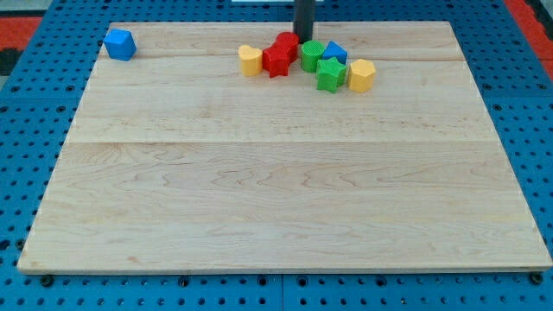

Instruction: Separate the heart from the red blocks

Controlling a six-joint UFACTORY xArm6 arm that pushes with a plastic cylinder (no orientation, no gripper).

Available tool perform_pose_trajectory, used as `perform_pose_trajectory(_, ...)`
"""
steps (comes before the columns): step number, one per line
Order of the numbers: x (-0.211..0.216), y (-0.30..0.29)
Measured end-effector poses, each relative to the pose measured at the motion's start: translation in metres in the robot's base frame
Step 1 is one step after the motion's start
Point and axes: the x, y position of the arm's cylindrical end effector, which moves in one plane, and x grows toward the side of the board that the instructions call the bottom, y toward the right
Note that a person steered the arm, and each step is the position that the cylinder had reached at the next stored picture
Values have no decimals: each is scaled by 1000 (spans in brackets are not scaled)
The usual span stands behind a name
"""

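Light, rigid yellow heart (pixel 250 60), touching the red blocks (pixel 280 55) on the counter (pixel 276 190) left of the tip (pixel 304 37) (a rod, no fingers to open or close); probably slides readily if pushed on its red-side flank.

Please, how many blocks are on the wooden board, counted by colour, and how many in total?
Red: 2, a star-like block and a second one behind it, beside my tip
Yellow: 2, the heart and a hexagonal block
Green: 2
Blue: 2
Total: 8
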Motion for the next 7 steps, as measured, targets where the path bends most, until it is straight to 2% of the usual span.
perform_pose_trajectory(1,46,-10)
perform_pose_trajectory(2,49,-18)
perform_pose_trajectory(3,5,-12)
perform_pose_trajectory(4,-12,-31)
perform_pose_trajectory(5,42,-61)
perform_pose_trajectory(6,100,-45)
perform_pose_trajectory(7,117,-47)
